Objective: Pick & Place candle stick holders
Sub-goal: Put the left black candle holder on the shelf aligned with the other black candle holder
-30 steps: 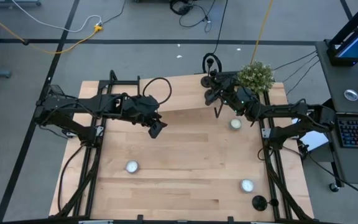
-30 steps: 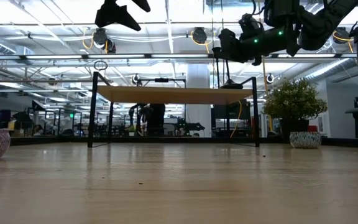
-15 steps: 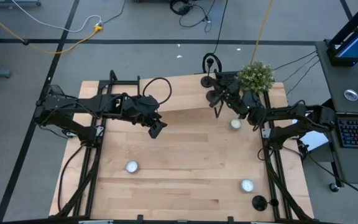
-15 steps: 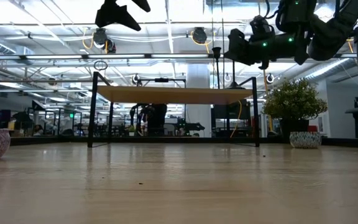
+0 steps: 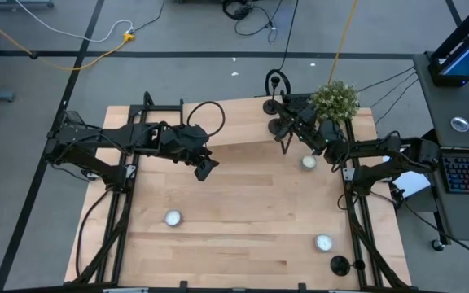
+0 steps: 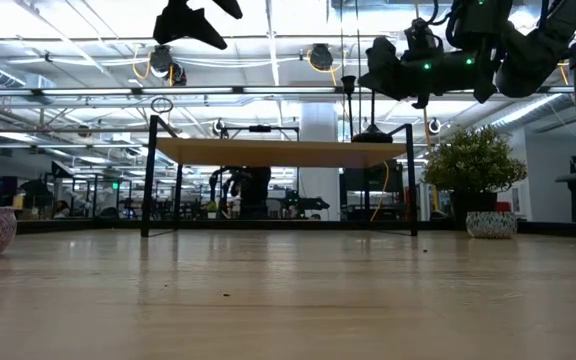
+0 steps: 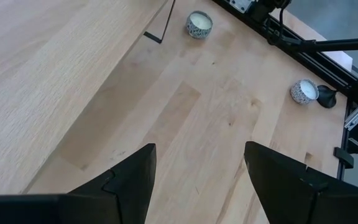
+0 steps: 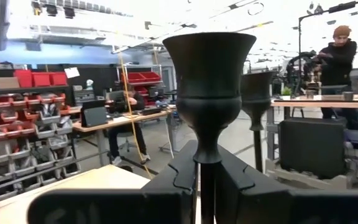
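Note:
My right gripper (image 5: pixel 288 124) is at the table's far right, over the raised wooden shelf (image 5: pixel 234 122). It is shut on a matte-black candle stick holder (image 8: pixel 209 56), whose cup top stands above the fingers. A second holder (image 8: pixel 257 93) stands just beyond it. A third black holder (image 5: pixel 339 264) sits at the near right corner, beside a tealight. My left gripper (image 5: pixel 206 168) hangs open and empty above the table's left half. My right gripper pinches the holder's thin stem (image 8: pixel 207 163) between its two fingers, just below the cup top. The fingers come nearly level from the table's right and lie across the stem. The holder stands upright in the hold. Its base shows partly below the fingers.
Three white tealights lie on the table: one below the shelf (image 5: pixel 309 162), one near left (image 5: pixel 173 217), one near right (image 5: pixel 323 242). A potted plant (image 5: pixel 335 99) stands at the far right corner, close to my right arm. The shelf stands on thin black legs (image 7: pixel 160 25).
My right gripper has tipped its fingers upward a little and stays shut on the holder's stem. The holder stays upright.

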You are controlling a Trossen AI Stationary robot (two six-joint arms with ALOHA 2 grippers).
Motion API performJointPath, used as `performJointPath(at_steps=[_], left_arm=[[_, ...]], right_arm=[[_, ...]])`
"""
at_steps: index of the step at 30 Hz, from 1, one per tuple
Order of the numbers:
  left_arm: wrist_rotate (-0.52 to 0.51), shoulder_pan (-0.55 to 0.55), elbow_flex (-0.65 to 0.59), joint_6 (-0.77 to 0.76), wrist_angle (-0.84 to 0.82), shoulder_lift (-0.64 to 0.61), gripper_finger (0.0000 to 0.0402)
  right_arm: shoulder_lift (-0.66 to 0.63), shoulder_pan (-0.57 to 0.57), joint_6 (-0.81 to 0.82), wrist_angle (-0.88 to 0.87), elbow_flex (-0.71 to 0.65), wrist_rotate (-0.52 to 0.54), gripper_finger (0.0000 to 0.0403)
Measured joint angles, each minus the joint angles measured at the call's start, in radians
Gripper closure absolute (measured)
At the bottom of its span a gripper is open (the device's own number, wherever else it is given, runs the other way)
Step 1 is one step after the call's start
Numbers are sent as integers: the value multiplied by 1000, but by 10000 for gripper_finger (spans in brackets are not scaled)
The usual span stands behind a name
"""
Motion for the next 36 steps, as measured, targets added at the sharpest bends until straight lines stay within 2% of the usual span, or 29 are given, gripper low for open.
performJointPath(at_steps=[8, 13, 26, 36], left_arm=[[0, 0, 0, -1, 2, 0, 149], [0, 0, 0, 0, 3, 0, 149], [-2, 0, 0, 0, 4, 0, 149], [-2, 0, 0, 3, 25, 0, 149]], right_arm=[[0, 0, 0, 2, 0, -1, 383], [0, -18, 6, 9, 0, -79, 375], [0, -50, 22, 15, 0, -108, 364], [0, -50, 36, 15, 0, -129, 324]])
